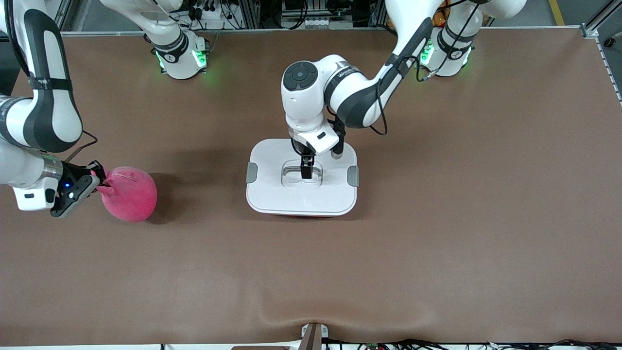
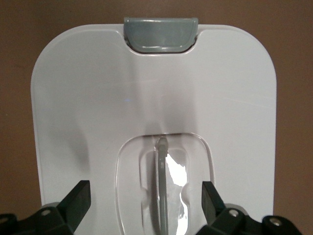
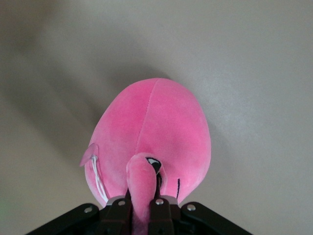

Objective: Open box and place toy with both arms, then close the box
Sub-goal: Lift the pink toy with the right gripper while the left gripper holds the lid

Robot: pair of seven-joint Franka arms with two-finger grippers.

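Right wrist view: toy (image 3: 151, 142) limb between fingers (image 3: 159, 215).

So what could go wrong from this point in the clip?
1. The right gripper holds the toy only by one small limb; it could slip free when lifted.
2. The left gripper has its jaws open astride the thin handle of the lid; a weak grip could drop the lid.
3. Both grey clips may resist the lift and drag the box along.

No text can be read; small dark lettering on the left arm's wrist (image 1: 346, 74) is illegible.
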